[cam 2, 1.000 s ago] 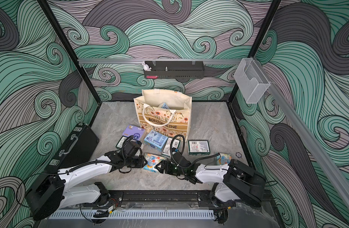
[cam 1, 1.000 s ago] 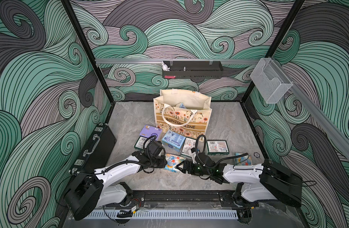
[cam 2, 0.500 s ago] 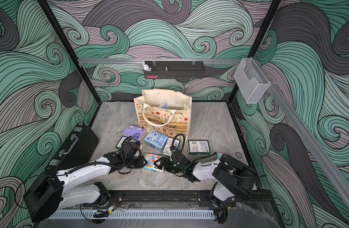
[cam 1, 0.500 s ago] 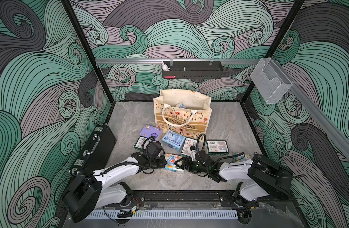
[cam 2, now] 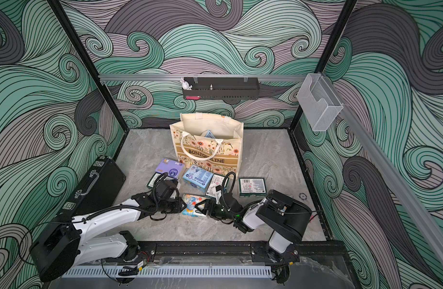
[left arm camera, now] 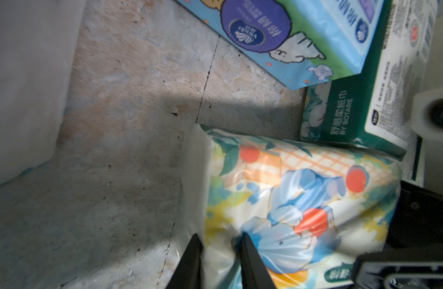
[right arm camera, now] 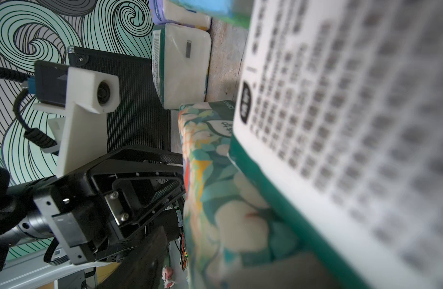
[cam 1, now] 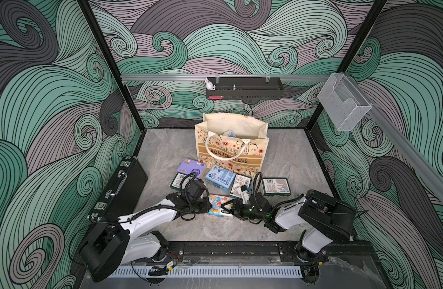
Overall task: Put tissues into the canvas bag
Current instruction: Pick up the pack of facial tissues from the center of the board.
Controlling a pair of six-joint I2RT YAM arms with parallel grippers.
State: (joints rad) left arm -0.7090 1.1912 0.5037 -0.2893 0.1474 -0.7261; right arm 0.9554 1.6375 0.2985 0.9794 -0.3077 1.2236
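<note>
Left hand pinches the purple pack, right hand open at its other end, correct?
No. The left hand pinches the cartoon-print pack, not the purple pack; the left wrist view shows it. The right hand is open at its other end.

Grey floor [cam 1: 290, 155] — tissues [cam 1: 220, 176], canvas bag [cam 1: 240, 152]

Both top views look steeply down over the whole scene. The wrist cameras sit very near the elephant pack [left arm camera: 303, 200], facing it from opposite ends.
</note>
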